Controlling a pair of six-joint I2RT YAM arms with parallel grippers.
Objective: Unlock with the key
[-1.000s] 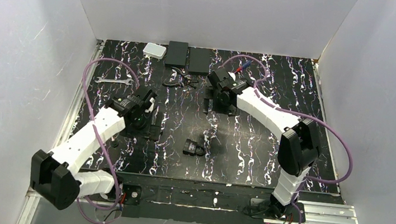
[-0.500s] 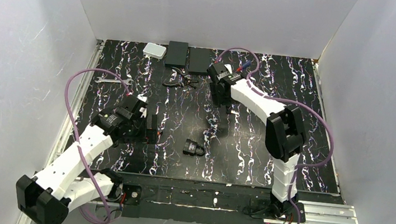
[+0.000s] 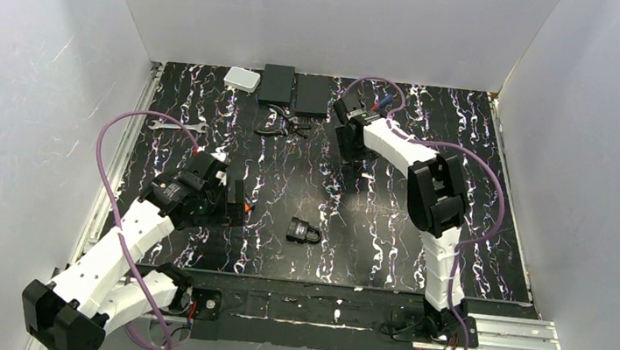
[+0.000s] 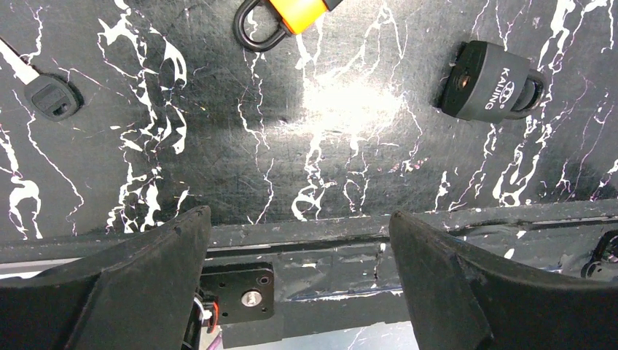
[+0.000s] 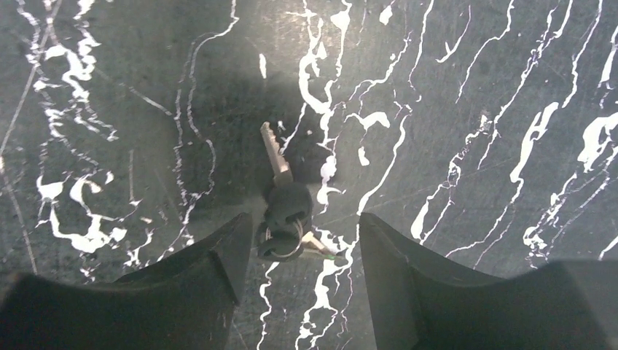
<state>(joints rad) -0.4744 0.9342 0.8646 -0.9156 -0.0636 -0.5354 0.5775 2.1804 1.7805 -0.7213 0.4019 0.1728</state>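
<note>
A small key (image 5: 280, 182) with a black head and a silvery blade lies flat on the marbled black table, joined by a ring to a second black head. My right gripper (image 5: 304, 219) hangs over it, jaws apart; the key heads sit just inside its left finger (image 5: 218, 270), no grip visible. In the top view the right gripper (image 3: 357, 168) is mid-table at the back. A black padlock (image 4: 487, 80) (image 3: 306, 230) lies near the front. My left gripper (image 4: 299, 214) (image 3: 230, 198) is wide open with nothing in it, to the left of the padlock.
An orange padlock (image 4: 295, 11) and another black-headed key (image 4: 45, 93) lie near the left gripper. At the back are a white box (image 3: 242, 79), two black boxes (image 3: 277, 83), pliers (image 3: 281, 128), a wrench (image 3: 175, 125) and a red-and-blue screwdriver (image 3: 381, 104).
The right gripper's jaws have narrowed around the key, and that arm's elbow has swung inward. The left gripper has hardly moved and is still open.
</note>
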